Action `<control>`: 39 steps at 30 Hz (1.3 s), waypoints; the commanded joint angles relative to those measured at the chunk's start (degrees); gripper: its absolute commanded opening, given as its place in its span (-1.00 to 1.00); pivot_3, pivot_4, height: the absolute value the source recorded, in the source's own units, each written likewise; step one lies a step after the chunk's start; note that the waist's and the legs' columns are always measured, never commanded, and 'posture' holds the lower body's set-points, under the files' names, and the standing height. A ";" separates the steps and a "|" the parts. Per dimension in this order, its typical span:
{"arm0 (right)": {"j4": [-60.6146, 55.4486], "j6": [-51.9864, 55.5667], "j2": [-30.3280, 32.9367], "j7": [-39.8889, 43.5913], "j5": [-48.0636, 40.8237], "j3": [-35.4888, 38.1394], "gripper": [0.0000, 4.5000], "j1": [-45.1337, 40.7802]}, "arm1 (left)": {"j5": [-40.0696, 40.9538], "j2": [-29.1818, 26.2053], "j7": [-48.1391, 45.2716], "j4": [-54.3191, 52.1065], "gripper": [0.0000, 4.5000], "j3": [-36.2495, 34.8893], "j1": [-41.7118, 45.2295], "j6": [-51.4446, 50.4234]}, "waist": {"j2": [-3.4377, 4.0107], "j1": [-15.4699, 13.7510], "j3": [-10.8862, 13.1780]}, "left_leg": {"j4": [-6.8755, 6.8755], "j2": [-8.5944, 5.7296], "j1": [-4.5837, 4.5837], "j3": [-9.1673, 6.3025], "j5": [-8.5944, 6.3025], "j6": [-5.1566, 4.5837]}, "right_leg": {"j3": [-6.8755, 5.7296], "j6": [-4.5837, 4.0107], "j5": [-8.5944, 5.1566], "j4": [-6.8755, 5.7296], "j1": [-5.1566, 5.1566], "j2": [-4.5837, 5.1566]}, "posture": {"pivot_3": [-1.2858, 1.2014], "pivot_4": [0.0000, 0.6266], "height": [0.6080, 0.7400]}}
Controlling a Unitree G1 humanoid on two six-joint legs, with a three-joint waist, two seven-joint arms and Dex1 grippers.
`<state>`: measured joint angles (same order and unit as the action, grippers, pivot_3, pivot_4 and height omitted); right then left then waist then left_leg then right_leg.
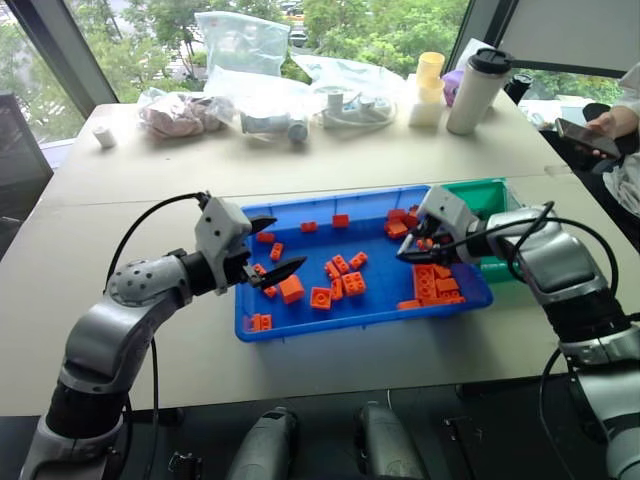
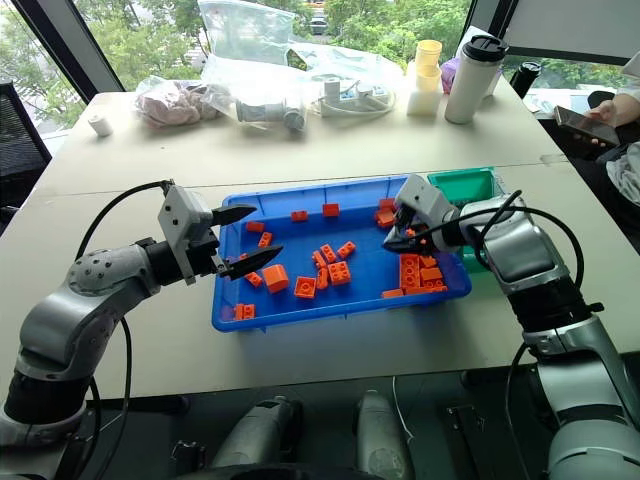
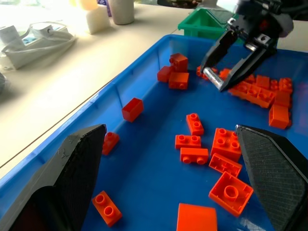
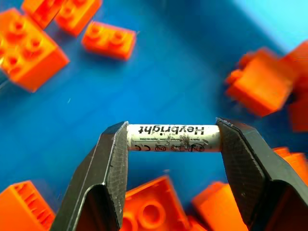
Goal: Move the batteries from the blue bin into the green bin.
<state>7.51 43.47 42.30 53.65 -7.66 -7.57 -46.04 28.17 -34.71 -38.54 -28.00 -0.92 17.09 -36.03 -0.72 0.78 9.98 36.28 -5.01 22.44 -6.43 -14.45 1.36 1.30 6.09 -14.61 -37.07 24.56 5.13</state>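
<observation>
My right gripper (image 1: 408, 254) is shut on a battery (image 4: 171, 137), a silver-grey cylinder pinched end to end between the fingertips. It hangs above the right part of the blue bin (image 1: 360, 325), over a pile of orange bricks (image 1: 435, 283). The battery (image 3: 215, 80) also shows in the left wrist view under the right gripper (image 3: 219, 77). The green bin (image 1: 480, 195) stands against the blue bin's far right corner, just behind the right gripper. My left gripper (image 1: 287, 243) is open and holds nothing, hovering level over the blue bin's left part.
Loose orange bricks (image 1: 340, 275) are scattered over the blue bin's floor. Plastic bags (image 1: 250, 60), cups (image 1: 428, 88) and a white tumbler (image 1: 478, 90) line the table's far side. A person's hand with a phone (image 1: 588, 135) is at the far right.
</observation>
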 commanded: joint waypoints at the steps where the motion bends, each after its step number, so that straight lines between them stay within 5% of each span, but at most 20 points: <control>1: 1.79 1.70 4.23 -3.81 0.31 6.62 -0.02 -3.30 | -0.14 -0.23 0.05 -0.64 1.00 -0.98 0.79 1.16 | -0.02 -0.53 -0.01 | -0.02 0.02 0.01 -0.05 0.01 0.01 | -0.04 0.00 0.00 0.03 0.00 -0.02 | 0.03 -0.52 1.00; 16: 6.25 -1.50 13.37 -4.29 0.45 10.32 -0.02 5.58 | -0.15 0.26 -0.86 2.02 1.00 -0.60 2.79 2.56 | -0.03 -0.64 -0.02 | 0.00 0.00 0.01 0.06 -0.03 -0.05 | 0.00 0.00 0.00 0.09 -0.06 0.01 | 0.03 -0.52 1.00; 21: 5.34 -2.56 13.99 -2.69 -0.60 10.66 0.97 6.30 | 0.60 0.35 -1.07 1.84 1.00 -0.75 3.51 1.77 | -0.03 -0.17 -0.02 | 0.00 0.00 0.01 0.03 -0.02 -0.05 | -0.02 0.00 0.00 0.06 -0.06 0.01 | 0.03 -0.52 1.00; 29: 4.20 -2.67 15.36 0.22 -2.47 11.21 0.97 4.21 | 1.39 -0.02 -1.56 1.72 1.00 -1.46 3.82 0.96 | -0.03 -0.18 -0.02 | 0.01 0.00 0.01 0.04 -0.02 -0.05 | -0.02 0.00 0.00 0.06 -0.06 0.01 | 0.03 -0.52 1.00; 39: -14.51 4.02 14.58 7.24 -13.54 12.28 0.97 12.16 | 4.90 -1.33 -0.94 -0.24 1.00 -3.61 3.12 -2.07 | -0.03 -0.23 -0.02 | 0.05 0.02 0.01 0.00 -0.03 -0.05 | -0.03 0.01 0.00 0.06 -0.08 0.00 | 0.03 -0.52 1.00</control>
<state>-3.43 46.17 56.95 61.09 -19.42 3.20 -33.77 32.19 -35.60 -39.66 -26.00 -2.84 19.96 -38.27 -0.75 0.55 9.96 36.33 -5.00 22.45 -6.43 -14.48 1.31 1.27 6.10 -14.61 -37.00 24.48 5.13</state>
